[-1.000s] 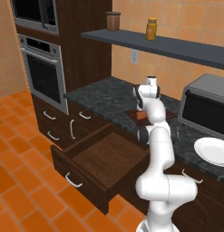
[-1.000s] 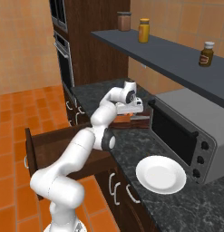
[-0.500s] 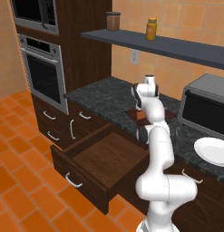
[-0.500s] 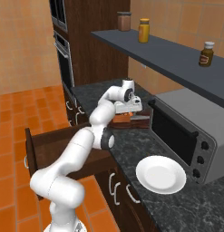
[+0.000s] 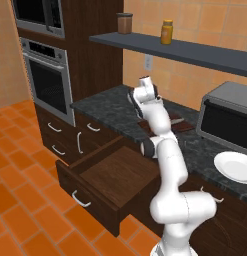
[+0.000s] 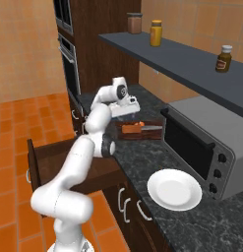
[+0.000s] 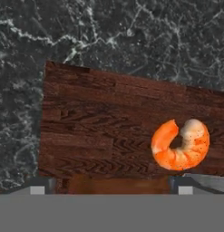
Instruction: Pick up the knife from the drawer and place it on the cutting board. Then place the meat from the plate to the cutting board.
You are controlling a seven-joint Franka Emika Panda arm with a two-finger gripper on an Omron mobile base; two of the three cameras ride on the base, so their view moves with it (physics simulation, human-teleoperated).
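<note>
While the drawer (image 5: 102, 182) hangs open and bare in the left base view, the right base view shows the knife (image 6: 141, 128) lying on the cutting board (image 6: 138, 131), beyond the empty plate (image 6: 174, 189). In the hand view the shrimp (image 7: 180, 145) rests free on the board, gripper (image 7: 111, 189) spread above it, so both placements look done.

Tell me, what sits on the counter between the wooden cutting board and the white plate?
Nothing. The right base view shows bare dark counter between the cutting board and the plate.
</note>
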